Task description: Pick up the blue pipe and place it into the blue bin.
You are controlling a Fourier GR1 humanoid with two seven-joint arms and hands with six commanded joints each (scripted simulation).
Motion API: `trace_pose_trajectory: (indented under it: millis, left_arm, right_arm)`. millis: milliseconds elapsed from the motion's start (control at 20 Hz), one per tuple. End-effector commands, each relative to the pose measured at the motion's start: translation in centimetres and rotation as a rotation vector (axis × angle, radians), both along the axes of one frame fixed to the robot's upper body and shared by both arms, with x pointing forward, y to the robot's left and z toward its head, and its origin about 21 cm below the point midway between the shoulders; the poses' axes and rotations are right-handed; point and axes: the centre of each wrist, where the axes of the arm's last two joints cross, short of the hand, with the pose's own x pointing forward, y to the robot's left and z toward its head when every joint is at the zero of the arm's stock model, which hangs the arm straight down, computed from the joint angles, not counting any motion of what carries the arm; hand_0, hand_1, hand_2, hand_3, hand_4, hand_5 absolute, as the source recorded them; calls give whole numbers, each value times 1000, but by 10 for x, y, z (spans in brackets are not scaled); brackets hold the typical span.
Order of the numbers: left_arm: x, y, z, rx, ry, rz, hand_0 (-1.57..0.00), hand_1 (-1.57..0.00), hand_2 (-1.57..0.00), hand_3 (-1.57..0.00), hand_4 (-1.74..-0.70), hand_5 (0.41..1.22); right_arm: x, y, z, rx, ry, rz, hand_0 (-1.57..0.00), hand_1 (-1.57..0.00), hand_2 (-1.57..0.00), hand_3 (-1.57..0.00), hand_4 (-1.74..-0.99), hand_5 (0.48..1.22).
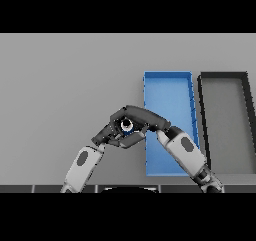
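Both of my hands were wrapped round the blue pipe (pixel 127 127), which showed only as a small blue patch with a pale, round end facing up, pressed in the gap between them. It sat just left of the blue bin (pixel 168 87), near the bin's left wall and not yet over it. Whether it was lifted off the desk (pixel 60 85) or resting on it, I could not tell.

My right hand (pixel 142 116) reached in from the right, its arm crossing over the bin's lower half, and its fingers (pixel 131 110) curled over the top of the pipe. My left hand (pixel 109 132) came up from below on the left, and its fingers curled under and against the pipe from that side. So both sets of fingers were closed on it, with no slack that I could see.

I judged the step to be a handover of the pipe from my left hand to my right. The next move called for keeping the squeeze with my right hand and letting go with my left, raising the pipe enough to clear the bin's wall, then moving it right until it hung over the blue floor before letting go.

Most of the pipe was hidden by my fingers, so its length and tilt were unclear. My right arm covered part of the bin. A black bin (pixel 223 78) stood just right of the blue one.
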Motion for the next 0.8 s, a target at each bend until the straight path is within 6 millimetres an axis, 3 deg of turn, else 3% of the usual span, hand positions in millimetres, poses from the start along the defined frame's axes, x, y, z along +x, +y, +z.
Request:
trace_pose_trajectory:
  millis: [0,100,250,400,650,700,750]
  left_arm:
    - [-1,-2,-1,-39,6,-11,-1571,-1571,-1571,-1523,-1677,1221]
    - [-1,-5,0,-73,16,-27,-1571,-1571,-1571,-1502,-1699,1221]
    - [-1,-2,1,-83,16,-30,-1571,-1571,-1571,-1441,-1718,1221]
    - [0,0,4,-64,4,-19,-1571,-1571,-1571,-1433,-1728,1221]
    - [1,3,5,-33,-58,18,-1571,-1571,-1571,-1454,-1724,1221]
    - [-1,3,5,-20,-75,26,-1462,-1342,-1293,-1166,-1599,1221]
    - [0,8,5,-13,-76,7,-1169,-1073,-1034,-933,-1475,1221]
  right_arm:
    - [-3,4,-1,23,11,12,-1215,-1215,-1233,-1021,-1581,650]
    - [-1,2,-3,46,18,22,-1343,-1343,-1354,-1186,-1628,856]
    - [-6,6,-6,49,-9,31,-1454,-1454,-1460,-1357,-1680,1034]
    - [-6,5,-6,52,-20,39,-1511,-1511,-1514,-1462,-1710,1125]
    - [-11,7,-10,106,-23,3,-1551,-1551,-1552,-1535,-1731,1190]
    - [-12,8,-9,101,-35,-4,-1555,-1555,-1556,-1542,-1733,1196]
    - [-11,9,-7,92,-33,-6,-1558,-1558,-1559,-1548,-1734,1201]
